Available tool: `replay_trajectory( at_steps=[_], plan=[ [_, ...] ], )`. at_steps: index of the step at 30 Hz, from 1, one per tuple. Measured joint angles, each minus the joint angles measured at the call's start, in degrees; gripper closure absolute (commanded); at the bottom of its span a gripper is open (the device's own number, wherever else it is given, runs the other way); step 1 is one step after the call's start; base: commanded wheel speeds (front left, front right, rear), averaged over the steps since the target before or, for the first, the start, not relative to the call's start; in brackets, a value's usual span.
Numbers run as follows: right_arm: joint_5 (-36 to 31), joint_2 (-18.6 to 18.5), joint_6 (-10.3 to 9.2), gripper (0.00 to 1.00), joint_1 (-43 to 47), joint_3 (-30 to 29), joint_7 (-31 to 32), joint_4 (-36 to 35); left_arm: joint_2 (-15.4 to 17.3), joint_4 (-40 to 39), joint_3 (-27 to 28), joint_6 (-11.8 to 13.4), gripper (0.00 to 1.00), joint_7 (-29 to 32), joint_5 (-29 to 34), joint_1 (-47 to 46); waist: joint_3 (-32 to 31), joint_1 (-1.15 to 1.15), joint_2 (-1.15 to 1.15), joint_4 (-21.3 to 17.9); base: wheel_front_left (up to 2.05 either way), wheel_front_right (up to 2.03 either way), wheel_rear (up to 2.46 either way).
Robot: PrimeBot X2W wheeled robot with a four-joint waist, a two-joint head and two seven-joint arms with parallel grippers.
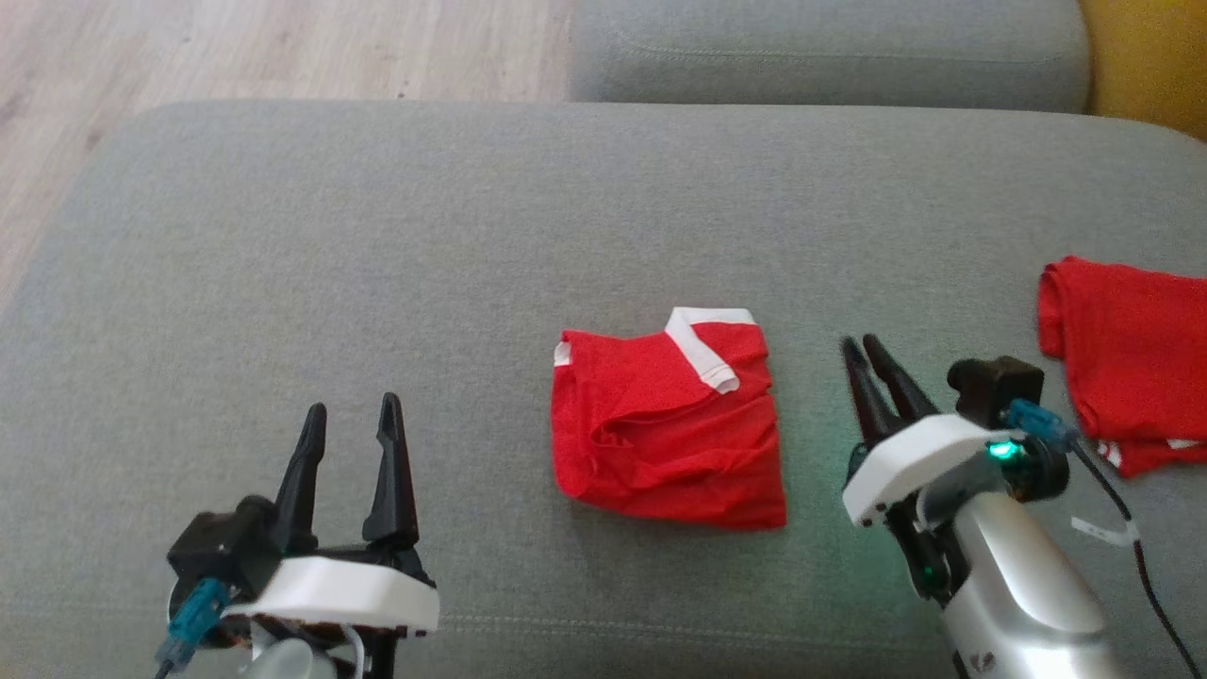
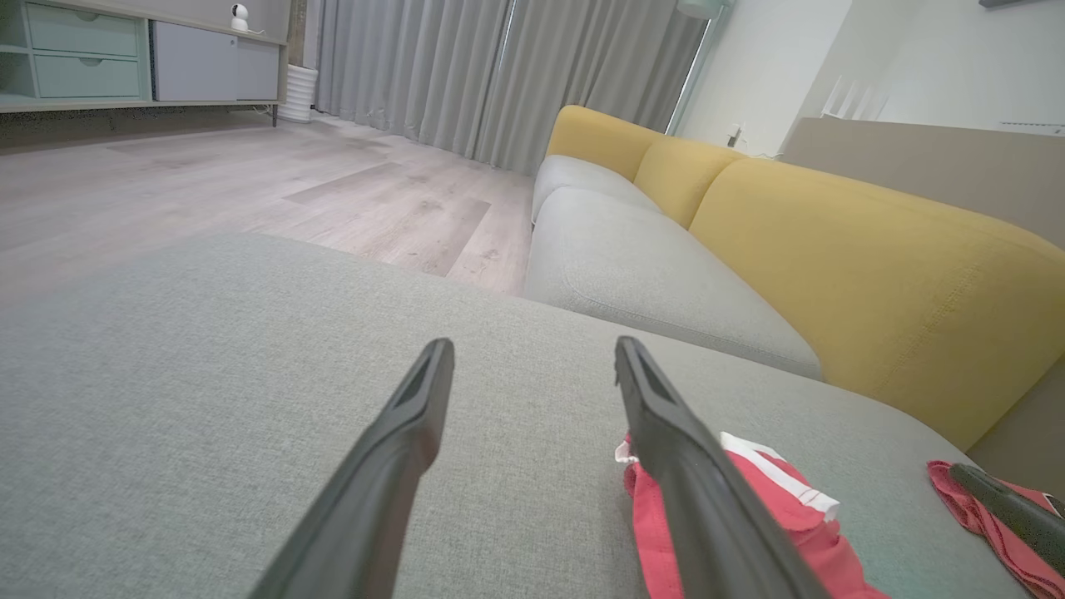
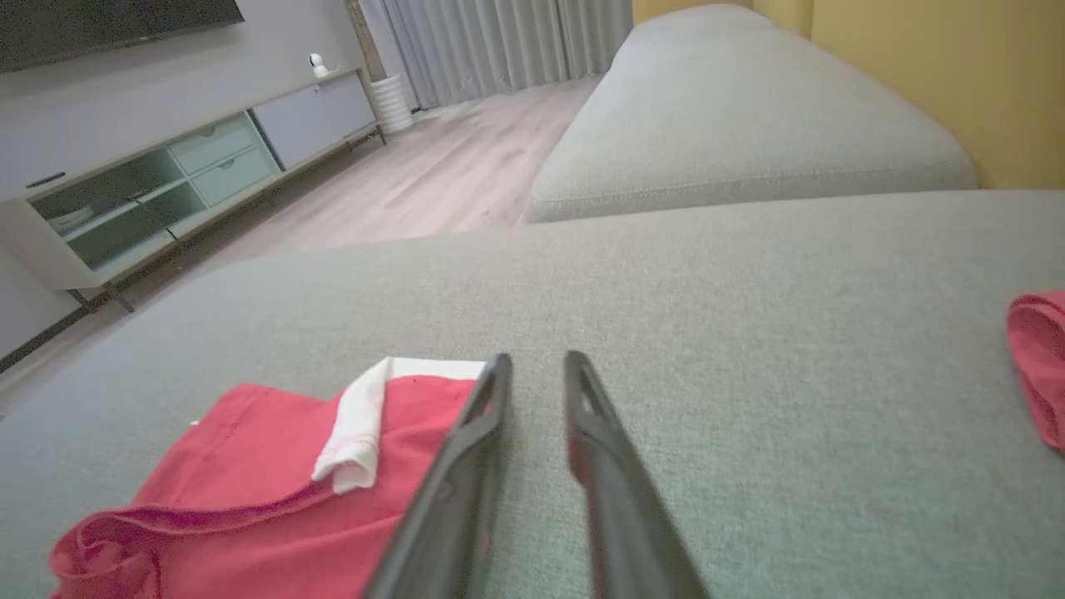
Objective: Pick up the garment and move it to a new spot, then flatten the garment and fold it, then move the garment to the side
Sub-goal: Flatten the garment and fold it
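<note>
The garment (image 1: pixel 669 424) is a red cloth with white trim, lying folded in a rough square on the grey cushion (image 1: pixel 377 236). It also shows in the left wrist view (image 2: pixel 786 507) and the right wrist view (image 3: pixel 250 466). My left gripper (image 1: pixel 353 405) (image 2: pixel 534 345) hovers to the garment's left, open wide and empty. My right gripper (image 1: pixel 859 342) (image 3: pixel 537 358) stands just off the garment's right edge. Its fingers are a narrow gap apart with nothing between them.
A second red cloth (image 1: pixel 1122 358) (image 3: pixel 1040 358) lies at the cushion's far right, beyond my right arm. Another grey seat cushion (image 1: pixel 830 47) sits behind, with a yellow backrest (image 2: pixel 832 266). Wooden floor (image 1: pixel 236 47) lies past the cushion's far left edge.
</note>
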Motion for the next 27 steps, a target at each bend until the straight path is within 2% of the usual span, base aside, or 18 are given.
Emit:
replay_trajectory(
  at_steps=[1, 6, 17, 27],
  plan=[
    [-0.6, 0.0, 0.00, 1.00, 0.5, -0.7, 0.1, 0.0, 0.0, -0.1, 0.0, 0.0, 0.00, 0.0, 0.1, 0.0, 0.2, 0.00, 0.00, 0.3, 0.00, 0.00, 0.00],
    [-1.4, 0.1, 0.00, 1.00, 1.7, -0.4, 2.1, 0.3, 0.1, -0.3, 0.0, 0.0, 0.00, 0.0, 0.1, -0.2, 1.5, 0.00, 0.00, 2.2, 0.00, 0.00, 0.00],
    [2.0, 0.3, 0.00, 1.00, -1.2, 8.6, 5.0, 4.9, 0.0, -0.3, 0.0, -0.1, 0.00, 0.0, 0.6, -1.5, 3.7, 0.00, 0.00, 6.9, 0.00, 0.00, 0.00],
    [2.4, 0.3, 0.00, 1.00, -9.1, 17.2, 6.6, 7.9, -0.4, 0.4, -0.1, -0.6, 0.00, -0.1, 0.6, -1.8, 4.3, 0.00, 0.00, 10.2, 0.00, 0.00, 0.00]
  ],
)
